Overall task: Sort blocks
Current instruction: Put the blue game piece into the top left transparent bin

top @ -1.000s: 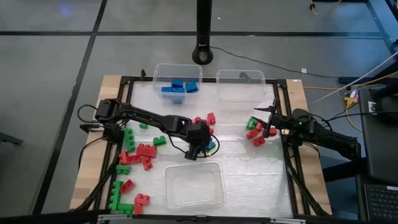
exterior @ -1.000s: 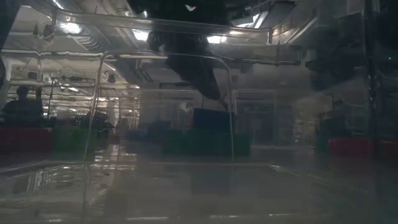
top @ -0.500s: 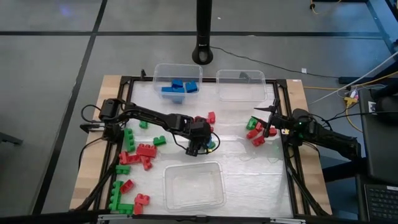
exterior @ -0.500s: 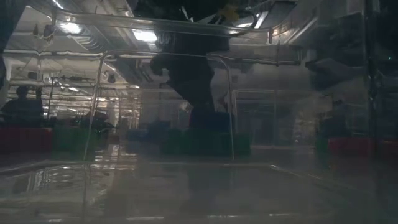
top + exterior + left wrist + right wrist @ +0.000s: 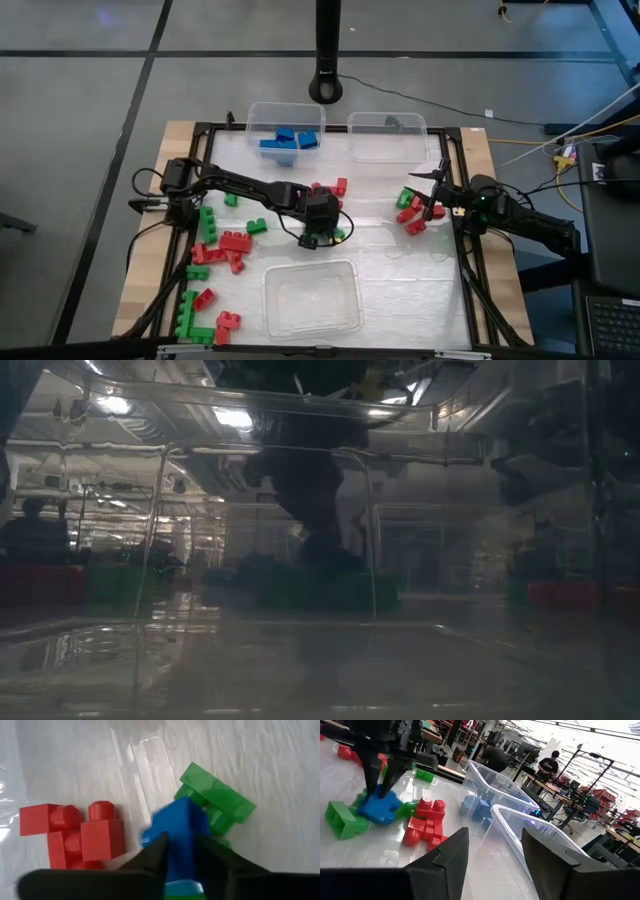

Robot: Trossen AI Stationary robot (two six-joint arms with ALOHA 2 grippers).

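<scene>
Small studded blocks in red, green and blue lie on the table. My left gripper (image 5: 319, 236) is down at mid-table over a blue block (image 5: 179, 827), which lies against green blocks (image 5: 216, 802) with red blocks (image 5: 85, 835) beside it. The right wrist view shows that blue block (image 5: 379, 805) under the left arm's fingers. My right gripper (image 5: 430, 195) (image 5: 495, 870) waits open near the table's right edge, by a red and green cluster (image 5: 409, 212). More blue blocks (image 5: 290, 139) lie in the far left bin. My left gripper (image 5: 180, 845) pinches the blue block between its two fingers (image 5: 156, 854), which lie on two opposite side faces (image 5: 172, 842). The fingers come from above, pointing down. The block sits on the table, touching the green blocks next to it.
Clear bins: one with blue blocks (image 5: 252, 125), an empty one (image 5: 388, 136) beside it at the far edge, another (image 5: 312, 297) at the near edge. Red and green blocks (image 5: 222, 245) are scattered along the table's left side and its near left corner (image 5: 203, 318). People stand in the room beyond.
My left gripper has come down from above the table onto the blue block at mid-table. That block has moved, and the right arm has stayed where it was.
</scene>
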